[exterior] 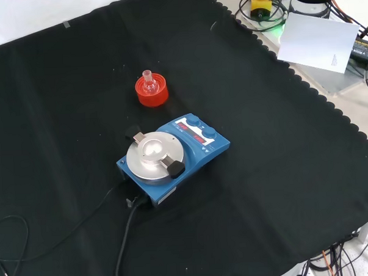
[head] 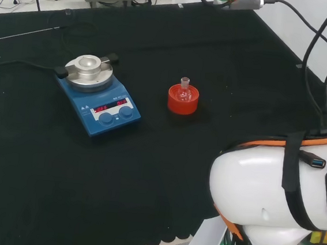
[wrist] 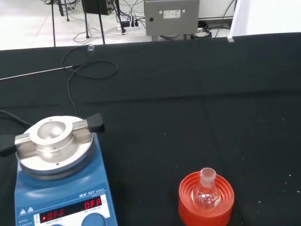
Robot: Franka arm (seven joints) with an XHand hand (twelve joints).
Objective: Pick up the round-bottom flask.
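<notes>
A small clear round-bottom flask stands upright on a red ribbed ring stand near the middle of the black cloth. In the front view the flask sits on the stand just beyond the blue stirrer. The wrist view looks at the flask in its stand from a distance, with nothing touching it. The flask looks empty.
A blue magnetic stirrer with a round metal top plate stands to the left of the flask in the head view, its cable trailing off the cloth. The arm's white link sits at the lower right.
</notes>
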